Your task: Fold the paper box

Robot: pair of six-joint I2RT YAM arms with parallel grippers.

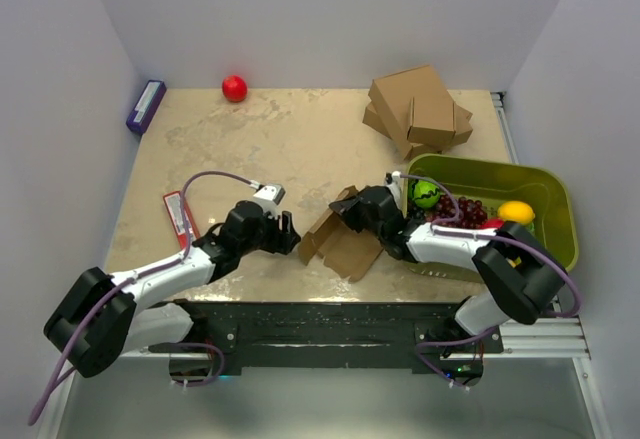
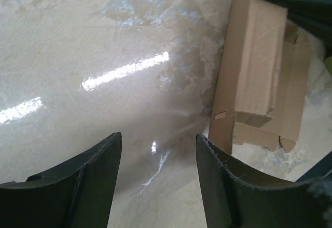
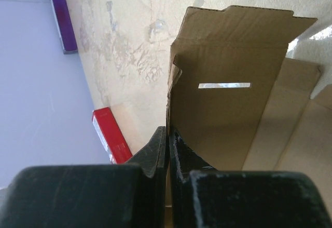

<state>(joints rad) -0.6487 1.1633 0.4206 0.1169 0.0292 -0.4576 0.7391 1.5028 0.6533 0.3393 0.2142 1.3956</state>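
Top external view: the paper box (image 1: 340, 241) is seen part-folded near the middle of the table (image 1: 250, 144), a little left of the green bin (image 1: 480, 166), with both arms brought in on it. The right gripper (image 1: 352, 211) is set on the box's far right side. In the right wrist view its jaws are pressed flat together on the edge of an upright, slotted panel of the box, which appears to be pinched between them. The left gripper (image 1: 288, 234) is held just beside the box's left edge. It is spread wide, with only bare tabletop between its fingers (image 2: 88, 186).

The step in hand is judged to be the raising and tucking of a side wall. It would be done well if the pinched panel were held upright by the right arm while the left fingers are slid under the near flap and the fold is made along the crease, not across it. Thin card is easily buckled, so light pressure is called for. A stack of ready-made cardboard boxes (image 1: 420, 109), a red ball (image 1: 234, 88) and a purple box (image 1: 146, 106) lie along the far edge.
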